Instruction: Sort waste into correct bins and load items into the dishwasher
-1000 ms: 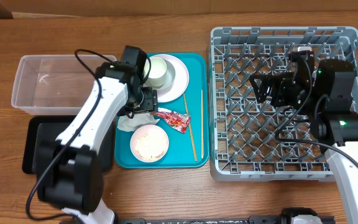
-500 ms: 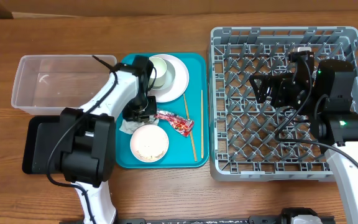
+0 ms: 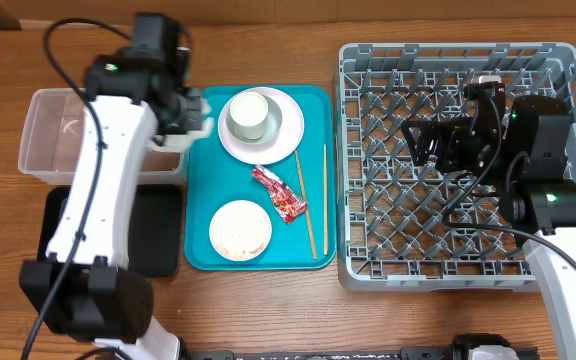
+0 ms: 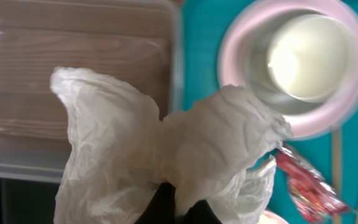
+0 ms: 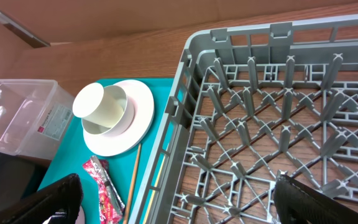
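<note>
grey dish rack (image 3: 458, 52) on the right of the table, biggest thing there, nothing loaded in it. r gripper (image 3: 425, 143) hangs over its left-centre, jaws wide apart, nothing between them; r wrist cam shows both fingers at the frame's bottom corners w/ rack pegs below.
teal tray (image 3: 203, 185) sits just left of the rack.
clear tub (image 3: 53, 140) is at far left, black tray (image 3: 163, 240) just in front of it, partly hidden under the l arm.
on the teal tray: plate (image 3: 290, 130) at the back w/ a cup (image 3: 249, 115) upright on it; bowl (image 3: 214, 222) at the front w/ rice grains (image 3: 240, 232) inside.
napkin (image 4: 160, 149) is crumpled and clamped in the l gripper (image 4: 178, 202), jaws closed on its lower part. it's up in the air over the tub's right wall, where tub meets teal tray.
2 chopsticks (image 3: 309, 205) lie lengthwise along the teal tray's right side, roughly parallel, slightly apart.
red wrapper (image 3: 277, 193) lies mid-tray between plate and bowl, just left of the chopsticks.
</note>
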You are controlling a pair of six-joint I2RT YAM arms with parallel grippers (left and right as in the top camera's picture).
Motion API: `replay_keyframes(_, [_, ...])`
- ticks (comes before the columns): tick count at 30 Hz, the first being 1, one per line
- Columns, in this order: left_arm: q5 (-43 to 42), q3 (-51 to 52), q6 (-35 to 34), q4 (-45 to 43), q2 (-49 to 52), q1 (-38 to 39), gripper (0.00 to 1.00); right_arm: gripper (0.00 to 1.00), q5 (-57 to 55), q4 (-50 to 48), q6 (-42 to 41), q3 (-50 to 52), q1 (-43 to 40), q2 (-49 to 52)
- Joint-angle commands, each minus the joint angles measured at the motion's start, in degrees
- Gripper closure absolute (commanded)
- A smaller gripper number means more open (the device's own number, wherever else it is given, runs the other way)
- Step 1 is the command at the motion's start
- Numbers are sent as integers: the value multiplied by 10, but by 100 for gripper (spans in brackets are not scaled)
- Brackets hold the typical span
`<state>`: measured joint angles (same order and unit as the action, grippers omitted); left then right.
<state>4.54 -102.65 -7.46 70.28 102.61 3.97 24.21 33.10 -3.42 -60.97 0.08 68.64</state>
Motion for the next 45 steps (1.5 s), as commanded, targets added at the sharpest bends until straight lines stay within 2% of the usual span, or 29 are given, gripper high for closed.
replay_keyframes(1, [19, 4, 57, -27, 57, -63, 96, 0, 5, 0, -3, -17, -2, -4])
replay_keyframes(2, [18, 4, 60, -35, 69, -72, 94, 0, 5, 1, -3, -17, -2, -4])
replay_keyframes(3, [18, 4, 60, -40, 81, -80, 86, 0, 5, 2, -3, -17, -2, -4])
replay_keyframes(4, [13, 4, 60, -42, 92, -87, 66, 0, 5, 3, -3, -17, -2, -4])
replay_keyframes(5, [11, 4, 60, -43, 96, -90, 39, 0, 5, 3, -3, -17, -2, -4])
replay_keyframes(6, [9, 4, 60, -43, 96, -91, 19, 0, 5, 3, -3, -17, -2, -4])
replay_keyframes(7, [7, 3, 61, -44, 95, -91, 4, 0, 5, 3, -3, -17, -2, -4])
replay_keyframes(8, [5, -1, 62, -44, 92, -91, 0, 0, 5, 3, -3, -17, -2, -4])
replay_keyframes(11, [-35, -44, 62, -21, 84, -81, 0, 0, 5, 3, -3, -17, -2, -4])
replay_keyframes(12, [-76, -65, 65, -9, 78, -73, 0, 0, 5, 3, -3, -17, -2, -4])
replay_keyframes(15, [-173, -82, 73, 0, 66, -14, 10, 0, 5, 3, -3, -17, -2, -4])
replay_keyframes(22, [-111, -12, -78, -23, 97, 150, 11, 0, 5, 3, -3, -17, -2, -4])
replay_keyframes(29, [-90, 1, -143, -30, 180, 227, 17, 0, 5, 5, -3, -17, -2, -4])
replay_keyframes(32, [-86, 1, -162, -28, 213, 231, 20, 0, 5, 9, -3, -17, -2, -4])
replay_keyframes(35, [-85, 1, -168, -13, 238, 231, 36, 0, 5, 14, -3, -17, -2, -4])
replay_keyframes(36, [-85, 2, -168, -12, 238, 231, 45, 0, 5, 13, -3, -17, -2, -4])
replay_keyframes(37, [-85, 2, -168, -11, 238, 231, 47, 0, 5, 13, -3, -17, -2, -4])
replay_keyframes(45, [-84, 64, -168, -33, 240, 231, 48, 0, 5, 13, -3, -17, -2, -4])
